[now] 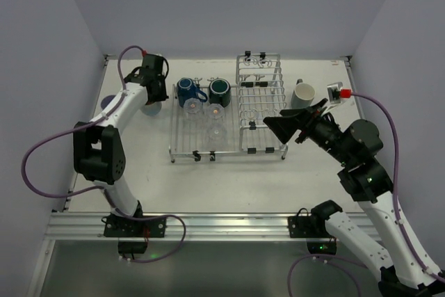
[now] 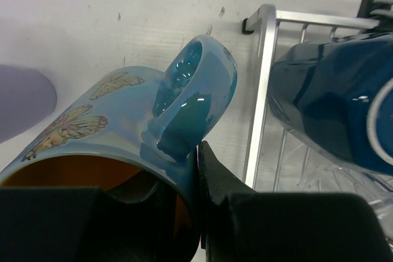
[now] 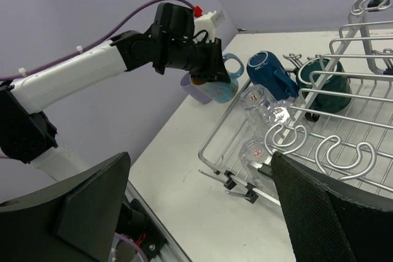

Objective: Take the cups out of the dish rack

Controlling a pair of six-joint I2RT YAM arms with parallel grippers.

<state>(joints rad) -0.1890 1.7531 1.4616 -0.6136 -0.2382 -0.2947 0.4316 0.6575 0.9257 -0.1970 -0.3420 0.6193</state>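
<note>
Mug status: we see the left gripper (image 1: 151,90) clamped on the light-blue mug (image 2: 104,115), one finger inside the mouth and the other outside on the rim, right by the handle. That mug has butterfly prints and sits tilted just off the left edge of the dish rack (image 1: 182,149), over the table (image 1: 229,179). We can't tell whether it touches the tabletop. The lavender tumbler (image 3: 195,90) stands just beside it, outside the rack.

On the flat grid section we count a blue mug (image 1: 186,92) and a dark green mug (image 1: 220,92) side by side at the far end. Three clear glasses (image 1: 214,112) sit just nearer to us than the mugs. The blue mug stands against the rack's left rim.

The right gripper (image 1: 295,122) has its jaws spread wide with nothing between them, hovering over the right edge of the raised tined section. The grey-green mug (image 1: 304,95) stands on the table just right of the rack.
</note>
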